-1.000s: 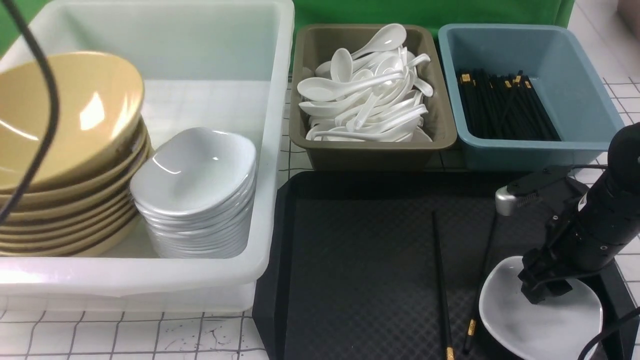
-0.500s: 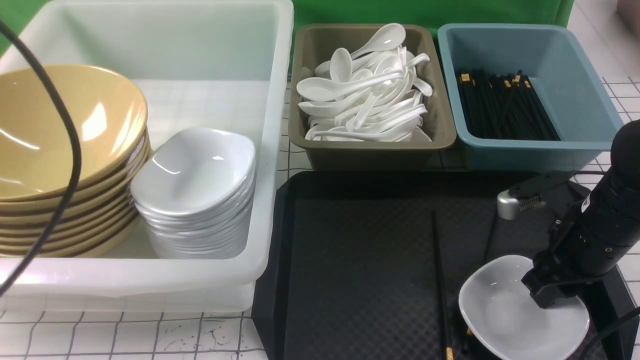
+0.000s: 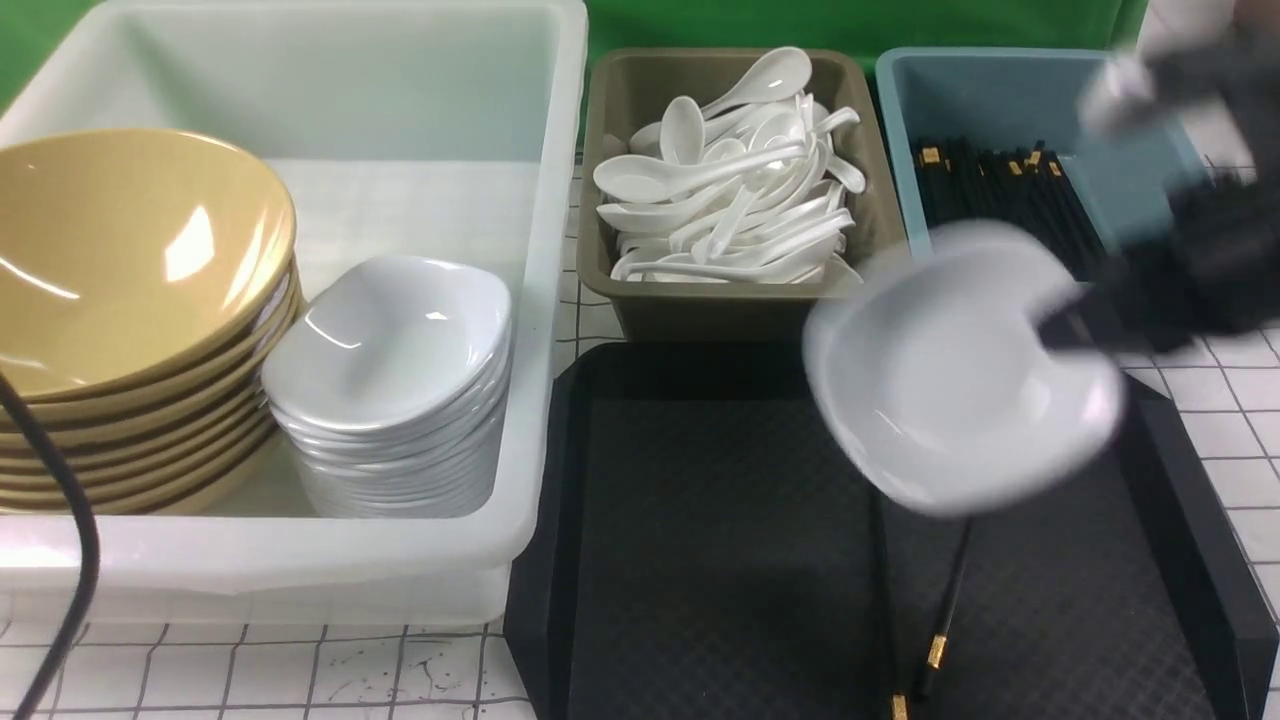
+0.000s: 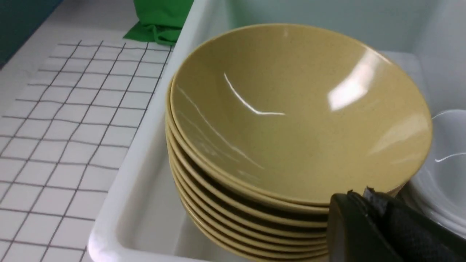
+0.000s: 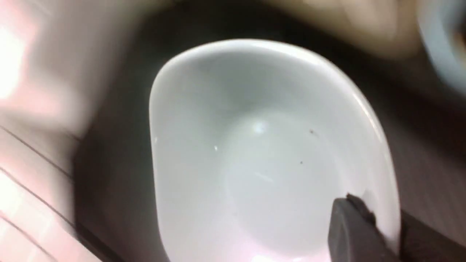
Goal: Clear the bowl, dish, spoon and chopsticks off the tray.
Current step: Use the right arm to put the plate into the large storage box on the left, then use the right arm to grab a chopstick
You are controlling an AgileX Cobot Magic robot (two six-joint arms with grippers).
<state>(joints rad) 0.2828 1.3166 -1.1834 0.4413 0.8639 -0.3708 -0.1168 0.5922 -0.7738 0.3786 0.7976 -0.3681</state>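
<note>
As the right gripper [image 3: 1062,335] pinches 1 edge of the small glossy white rounded-square dish [image 3: 950,400], which juts tilted beyond its fingertips, clear above the large black diamond-textured plastic tray [image 3: 700,520], I judge the carry needs a firm, level grip toward the stacked white dishes [image 3: 390,340] in the white tub [image 3: 545,250].

The front camera is sitting on the robot's side between its arms, looking forward and down over the black tray [image 3: 700,560] toward the white tub [image 3: 545,300], the olive bin [image 3: 640,110] and the blue bin [image 3: 1000,90]. The left wrist camera is hanging close above the top yellow bowl [image 4: 291,116] inside that tub, which both views are sharing. The right wrist camera is peering, blurred and very near, into the white dish [image 5: 262,163], which the front view is also catching.
</note>
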